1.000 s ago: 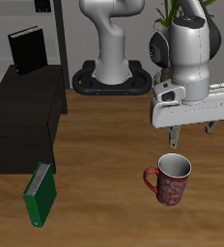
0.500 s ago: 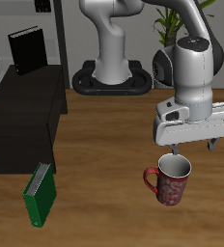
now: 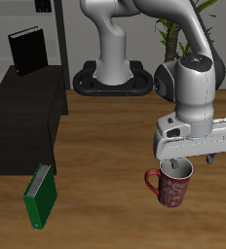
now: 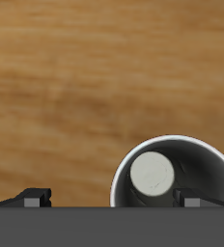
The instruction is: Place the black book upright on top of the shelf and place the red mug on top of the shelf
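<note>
The red mug (image 3: 169,191) stands upright on the wooden table, handle toward the shelf side. My gripper (image 3: 196,161) is open and low over it, one finger dipping inside the rim and the other outside. In the wrist view the mug (image 4: 206,162) shows its grey-white inside, with my gripper (image 4: 112,198) straddling its wall; neither finger touches it. The black book (image 3: 27,49) stands upright on the flat top of the shelf (image 3: 27,115), far from the gripper.
A green book (image 3: 39,195) stands clear of the shelf's front side, nearer the table's front edge. The robot's base (image 3: 110,78) stands at the back, with a potted plant (image 3: 169,19) behind it.
The gripper has come straight down from above the mug until its fingers reach rim level. The mug, both books and the shelf have not moved.
</note>
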Controlling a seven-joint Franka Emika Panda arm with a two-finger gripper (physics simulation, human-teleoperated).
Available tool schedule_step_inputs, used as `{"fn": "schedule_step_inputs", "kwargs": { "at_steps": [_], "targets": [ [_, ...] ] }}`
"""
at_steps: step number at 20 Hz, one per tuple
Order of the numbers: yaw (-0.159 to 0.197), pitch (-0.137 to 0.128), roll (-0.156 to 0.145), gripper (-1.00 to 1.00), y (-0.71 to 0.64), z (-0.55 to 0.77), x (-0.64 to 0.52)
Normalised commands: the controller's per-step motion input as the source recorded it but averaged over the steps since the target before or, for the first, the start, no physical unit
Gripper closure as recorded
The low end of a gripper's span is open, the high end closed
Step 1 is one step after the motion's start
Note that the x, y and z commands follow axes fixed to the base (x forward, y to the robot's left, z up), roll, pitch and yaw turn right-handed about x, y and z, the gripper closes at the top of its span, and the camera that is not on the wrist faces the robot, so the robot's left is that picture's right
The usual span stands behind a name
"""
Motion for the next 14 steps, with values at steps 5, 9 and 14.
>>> {"fn": "schedule_step_inputs", "kwargs": {
  "at_steps": [5, 9, 14],
  "targets": [
    [0.022, 0.050, -0.005, -1.00, -0.05, -0.29, 0.08],
    [-0.013, 0.043, 0.012, 1.00, 0.01, -0.22, -0.05],
    [-0.008, -0.002, 0.009, 1.00, -0.05, 0.04, -0.04]
  ]
}}
